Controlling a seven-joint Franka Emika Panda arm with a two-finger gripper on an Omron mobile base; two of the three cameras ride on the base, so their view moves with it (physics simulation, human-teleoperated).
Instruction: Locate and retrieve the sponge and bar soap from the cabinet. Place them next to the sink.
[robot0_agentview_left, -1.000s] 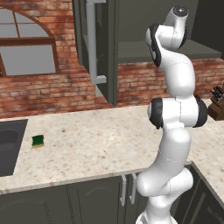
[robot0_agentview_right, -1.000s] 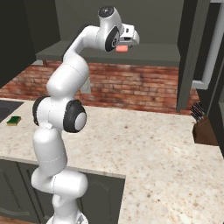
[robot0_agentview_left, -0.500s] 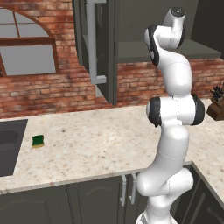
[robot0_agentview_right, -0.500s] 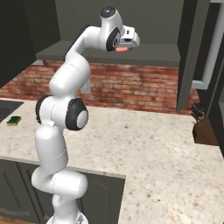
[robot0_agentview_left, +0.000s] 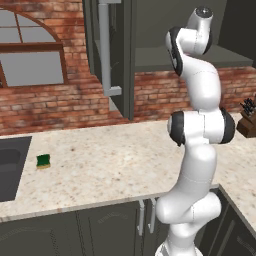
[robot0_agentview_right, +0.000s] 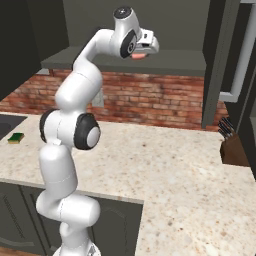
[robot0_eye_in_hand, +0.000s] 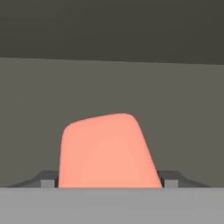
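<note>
One of the two items is already lying on the desk (robot0_agentview_left: 115, 165): the sponge (robot0_agentview_left: 43, 161) is resting just beside the sink (robot0_agentview_left: 11, 167), at the basin's right edge. The second item, the bar soap (robot0_eye_in_hand: 105, 151), is sitting between the claw's fingers, and the claw (robot0_agentview_right: 141, 53) is pinching it up at the level of the cabinet (robot0_agentview_right: 165, 60) shelf. In the hand view the pink bar is showing between both fingertips, and the grey shelf surface is lying beyond it.

Risks from this position, as a judgement:
- Slippage. The bar is rounded and looks smooth, so the grip is likely acting on a small area. A quick swing toward the sink could be working it loose.
- Collision. The arm is extending high, near the shelf edge and the open door (robot0_agentview_left: 112, 55) with its long silver handle. A low or wide retreat path could be striking either one.
- Placement. The soap is needing a spot on the desk near the sponge; a release over the basin would be dropping it inside. A knife block (robot0_agentview_right: 232, 145) is standing at the far right, well apart from the route.
</note>
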